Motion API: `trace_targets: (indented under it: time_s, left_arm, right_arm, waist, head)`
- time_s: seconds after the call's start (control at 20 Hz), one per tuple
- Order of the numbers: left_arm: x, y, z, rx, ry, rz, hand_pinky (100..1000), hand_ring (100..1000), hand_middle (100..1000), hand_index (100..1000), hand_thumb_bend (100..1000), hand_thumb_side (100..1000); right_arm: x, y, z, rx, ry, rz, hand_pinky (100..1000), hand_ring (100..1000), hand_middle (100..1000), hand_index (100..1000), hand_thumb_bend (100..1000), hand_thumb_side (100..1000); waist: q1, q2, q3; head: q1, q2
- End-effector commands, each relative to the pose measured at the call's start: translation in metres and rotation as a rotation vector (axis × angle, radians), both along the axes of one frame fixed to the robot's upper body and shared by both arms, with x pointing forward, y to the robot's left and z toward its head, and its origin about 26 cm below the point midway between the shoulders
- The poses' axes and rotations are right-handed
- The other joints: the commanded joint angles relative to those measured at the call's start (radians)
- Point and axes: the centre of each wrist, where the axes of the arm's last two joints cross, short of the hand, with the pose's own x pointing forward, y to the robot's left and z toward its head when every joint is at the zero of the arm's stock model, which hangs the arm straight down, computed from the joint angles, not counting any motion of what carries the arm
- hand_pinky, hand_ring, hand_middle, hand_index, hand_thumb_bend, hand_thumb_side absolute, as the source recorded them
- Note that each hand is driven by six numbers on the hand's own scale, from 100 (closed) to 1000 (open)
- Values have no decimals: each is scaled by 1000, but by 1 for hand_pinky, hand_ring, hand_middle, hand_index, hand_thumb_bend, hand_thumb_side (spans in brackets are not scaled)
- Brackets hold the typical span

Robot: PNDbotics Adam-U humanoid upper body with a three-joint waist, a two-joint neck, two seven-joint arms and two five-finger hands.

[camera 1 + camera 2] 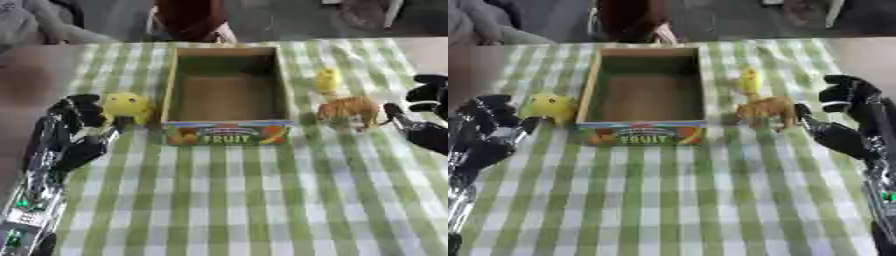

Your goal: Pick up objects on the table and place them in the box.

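Toys lie on the desk (262,200) either side of the empty box (227,90): a yellow one (127,106) near the left hand (79,125), probably light plastic; the right hand (846,120) gapes beside the tiger (767,111).

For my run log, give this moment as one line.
cardboard fruit box: empty | left hand: open, beside round yellow toy | right hand: open, beside orange animal toy

Green-check table (245,200) w/ box (227,133), yellow toy (127,106), orange animal (348,110), small yellow figure (328,80).
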Motion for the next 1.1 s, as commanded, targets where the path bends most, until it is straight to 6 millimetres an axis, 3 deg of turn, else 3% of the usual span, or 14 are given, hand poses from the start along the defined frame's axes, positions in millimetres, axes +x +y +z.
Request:
trace_targets:
  time_s: [0.05,0.6,1.1]
  left_arm:
    - [1,7,14,35,-43,13,626,558,526,694,571,132]
    - [11,21,37,164,-68,21,634,572,542,704,618,111]
    - [40,56,102,610,-55,12,694,643,624,783,771,100]
  right_arm:
    - [0,-2,9,-20,-28,1,650,675,576,770,408,100]
    - [0,-3,8,-23,-22,0,650,675,576,769,399,100]
    - [-1,-4,4,-34,-5,4,649,674,575,769,403,100]
  waist:
    - [-1,-16,0]
    - [1,-20,-5]
    - [11,-35,-16]
  head:
    - [0,-5]
    - [-3,-4]
    - [0,2]
